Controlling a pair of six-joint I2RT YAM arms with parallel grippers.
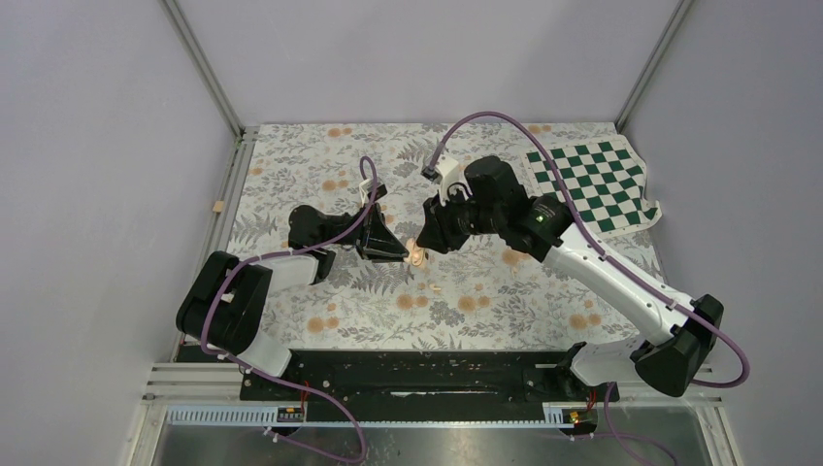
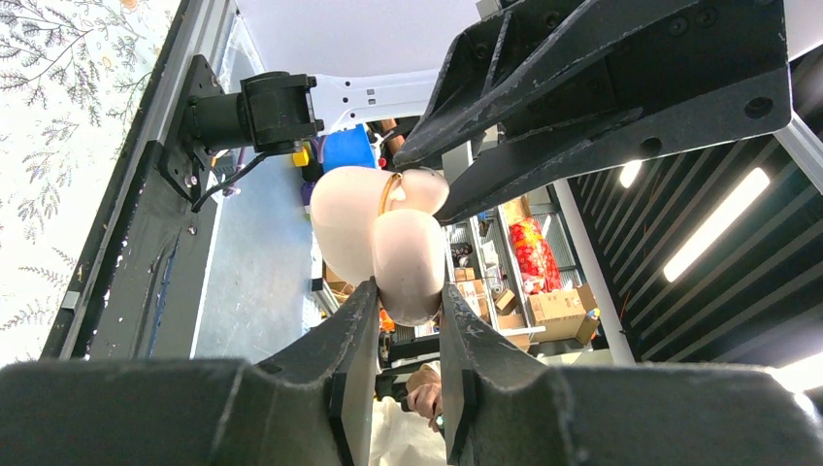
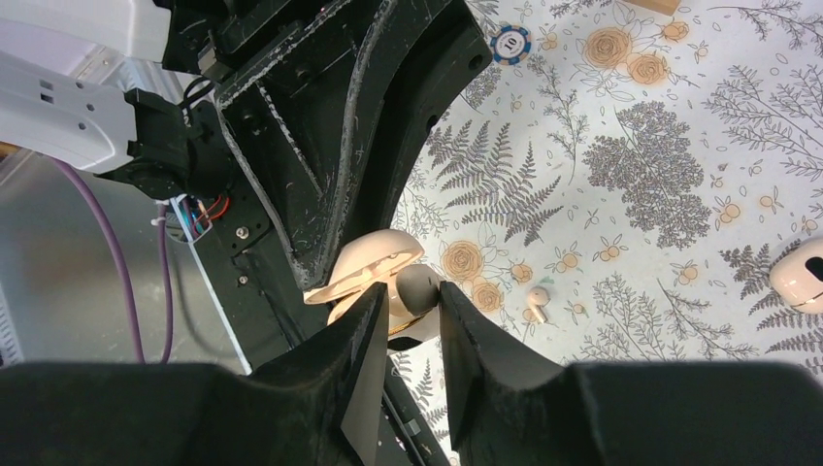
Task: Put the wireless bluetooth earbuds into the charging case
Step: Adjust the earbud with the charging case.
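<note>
The small, pale peach-pink, rounded plastic charging case (image 2: 349, 228) is held up off the bench (image 1: 320, 184), a flat top covered with a cloth printed with grey ferns and orange flowers, roughly at its middle between the two arms. The case stands open: its two smooth, matte, egg-like halves splay apart, joined by a thin gold-coloured hinge (image 2: 388, 190). The left wrist view shows only the glossless outer shells, and from there the hollow inside cannot be seen. The left hand (image 2: 410, 289) is nearly closed, its two black fingers pressed to either side of the lower half. The right hand (image 3: 412, 289) is likewise narrowed to a small gap, its fingers on both sides of an earbud at the open case, with one half of the case flaring out just past the fingertips. The two hands come together at the case. One tiny peach-cream plastic earbud (image 3: 537, 301) lies loose on the cloth, near the case but apart from it and untouched by either hand. A pale rounded piece (image 3: 801, 277) is cut off by the right edge of the right wrist view; what it is cannot be told. A green-and-white chequered mat (image 1: 592, 180) lies at the far right corner.
</note>
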